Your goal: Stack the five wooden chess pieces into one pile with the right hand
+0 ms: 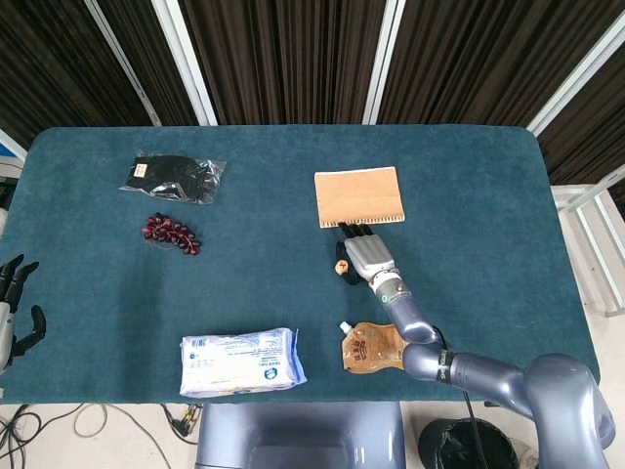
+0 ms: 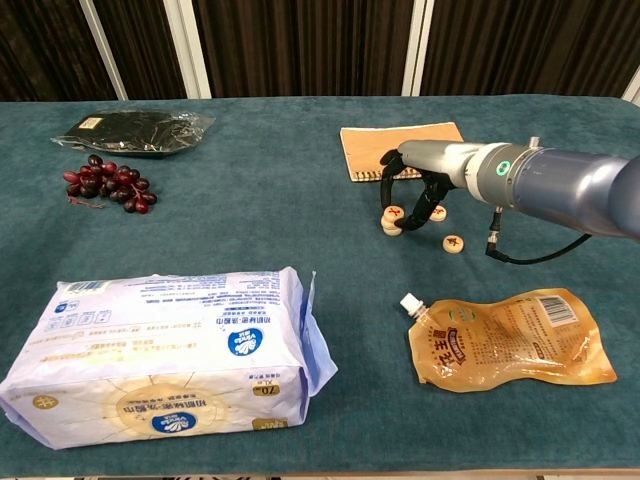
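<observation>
My right hand [image 2: 425, 178] [image 1: 366, 256] arches over the wooden chess pieces just in front of the notebook. Its thumb and a finger pinch one round piece [image 2: 394, 212] [image 1: 341, 266], which sits tilted on top of another piece [image 2: 389, 228] on the cloth. A third piece [image 2: 438, 212] lies under the fingers, and one more [image 2: 453, 243] lies apart, nearer me. The hand hides any other piece. My left hand [image 1: 15, 303] hovers over the table's left end, its fingers spread and holding nothing.
A tan notebook [image 2: 400, 143] lies just behind the pieces. An orange spouted pouch [image 2: 505, 338] lies near the front edge, a white-blue tissue pack [image 2: 165, 350] front left, dark grapes [image 2: 108, 182] and a black packet [image 2: 130, 130] far left.
</observation>
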Controlling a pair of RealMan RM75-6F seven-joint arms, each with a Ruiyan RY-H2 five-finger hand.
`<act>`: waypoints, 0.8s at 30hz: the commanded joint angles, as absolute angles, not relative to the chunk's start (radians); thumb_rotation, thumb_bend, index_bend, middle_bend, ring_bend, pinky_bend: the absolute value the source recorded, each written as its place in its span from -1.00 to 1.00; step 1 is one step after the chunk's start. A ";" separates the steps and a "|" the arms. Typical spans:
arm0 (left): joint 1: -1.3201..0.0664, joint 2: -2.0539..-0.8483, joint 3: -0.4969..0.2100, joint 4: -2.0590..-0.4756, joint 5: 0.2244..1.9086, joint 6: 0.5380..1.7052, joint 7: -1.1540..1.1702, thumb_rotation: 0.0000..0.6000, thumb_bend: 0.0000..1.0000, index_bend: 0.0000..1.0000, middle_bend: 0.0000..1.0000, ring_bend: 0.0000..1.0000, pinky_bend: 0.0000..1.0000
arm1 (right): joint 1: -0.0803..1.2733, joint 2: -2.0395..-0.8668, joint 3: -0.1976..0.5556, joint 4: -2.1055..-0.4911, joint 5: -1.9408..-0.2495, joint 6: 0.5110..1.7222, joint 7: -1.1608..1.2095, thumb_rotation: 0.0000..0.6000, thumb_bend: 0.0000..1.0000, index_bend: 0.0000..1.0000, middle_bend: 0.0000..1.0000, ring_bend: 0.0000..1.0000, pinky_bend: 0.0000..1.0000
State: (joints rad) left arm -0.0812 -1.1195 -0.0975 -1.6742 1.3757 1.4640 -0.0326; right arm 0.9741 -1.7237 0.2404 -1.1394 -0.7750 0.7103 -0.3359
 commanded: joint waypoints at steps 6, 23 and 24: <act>-0.081 -1.119 -0.097 -1.674 1.375 1.463 -0.033 1.00 0.25 -0.73 -1.00 -1.00 -1.00 | 0.976 -1.717 0.239 -1.140 -0.769 0.712 -0.341 1.00 -0.19 -0.11 -1.00 -1.00 -1.00; -0.082 -1.119 -0.096 -1.676 1.374 1.462 -0.028 1.00 0.25 -0.72 -1.00 -1.00 -1.00 | 0.977 -1.700 0.222 -1.154 -0.747 0.712 -0.366 1.00 -0.19 -0.11 -1.00 -1.00 -1.00; -0.082 -1.119 -0.096 -1.676 1.375 1.462 -0.027 1.00 0.25 -0.72 -1.00 -1.00 -1.00 | 0.977 -1.701 0.220 -1.151 -0.748 0.713 -0.368 1.00 -0.19 -0.11 -1.00 -1.00 -1.00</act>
State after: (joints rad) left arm -0.0816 -1.1193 -0.0962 -1.6760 1.3750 1.4619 -0.0274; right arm 0.9768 -1.6999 0.2211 -1.1520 -0.7474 0.7125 -0.3667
